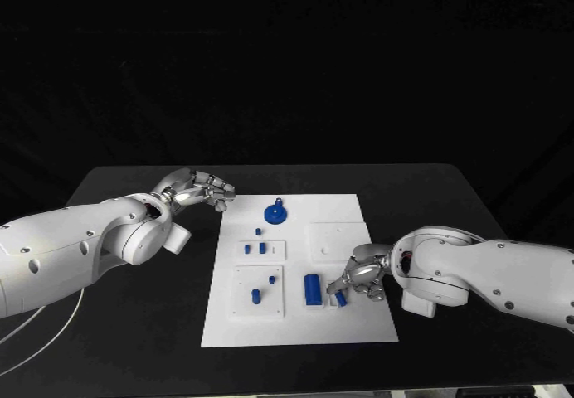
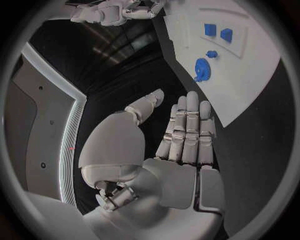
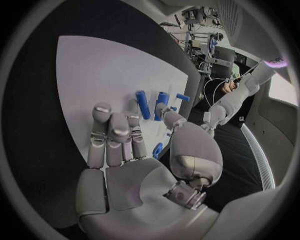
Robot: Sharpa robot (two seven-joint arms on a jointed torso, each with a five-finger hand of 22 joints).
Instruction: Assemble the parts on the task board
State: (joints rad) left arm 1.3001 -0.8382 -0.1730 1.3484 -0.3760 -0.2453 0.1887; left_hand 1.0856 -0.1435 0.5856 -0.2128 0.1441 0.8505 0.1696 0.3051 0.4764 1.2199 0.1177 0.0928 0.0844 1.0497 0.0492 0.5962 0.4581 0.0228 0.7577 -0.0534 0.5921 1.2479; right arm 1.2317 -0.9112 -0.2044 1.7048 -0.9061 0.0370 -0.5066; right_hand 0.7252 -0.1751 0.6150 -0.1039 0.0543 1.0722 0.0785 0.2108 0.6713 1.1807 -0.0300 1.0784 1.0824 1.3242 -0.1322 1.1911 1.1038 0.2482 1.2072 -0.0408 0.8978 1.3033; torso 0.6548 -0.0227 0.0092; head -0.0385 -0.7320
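Observation:
The white task board [image 1: 299, 323] lies mid-table. On it are a round blue part [image 1: 275, 215], a small peg [image 1: 259, 231], a pair of small blue parts [image 1: 255, 247], two short pegs [image 1: 263, 287] and a tall blue cylinder [image 1: 314, 288]. My right hand [image 1: 359, 278] hovers over the board's right edge, fingers curled, holding nothing. A blue piece [image 1: 341, 297] lies just under its thumb [image 3: 172, 120]. My left hand [image 1: 203, 189] is off the board's far left corner, fingers straight and empty [image 2: 187, 135]. The round part [image 2: 202, 69] lies ahead of it.
Raised white plates [image 1: 336, 240] sit on the board's right half. Black table [image 1: 143, 332] surrounds the board. My right hand [image 2: 119, 10] also appears in the left wrist view.

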